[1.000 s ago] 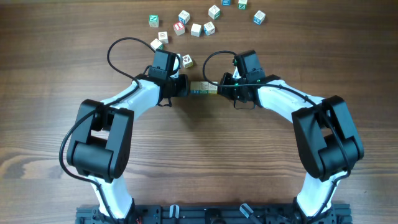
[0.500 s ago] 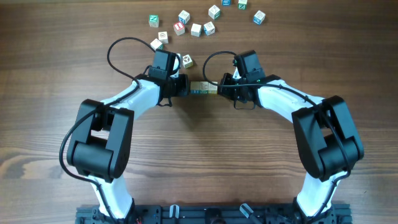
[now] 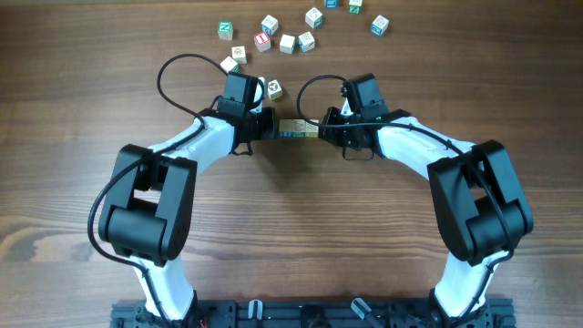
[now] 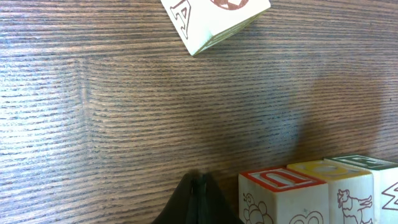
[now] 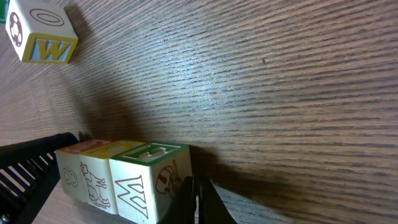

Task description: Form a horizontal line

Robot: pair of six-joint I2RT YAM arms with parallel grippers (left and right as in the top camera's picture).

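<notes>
The horizontal line (image 3: 298,129) is a row of three pale letter cubes, edge to edge, between my two grippers in the overhead view. In the left wrist view the row (image 4: 323,193) has red, yellow and green tops. In the right wrist view the row (image 5: 118,177) ends in a green-topped cube. My left gripper (image 4: 202,186) is shut and empty, just left of the red-topped cube; it also shows overhead (image 3: 269,126). My right gripper (image 5: 198,193) is shut and empty, its tips against the green-topped cube's end; it also shows overhead (image 3: 326,128).
A loose cube (image 3: 272,88) lies just behind the left gripper, seen tilted in the left wrist view (image 4: 214,22). Several more loose cubes (image 3: 288,42) are scattered along the table's far edge. A yellow cube marked W (image 5: 40,34) sits far left in the right wrist view.
</notes>
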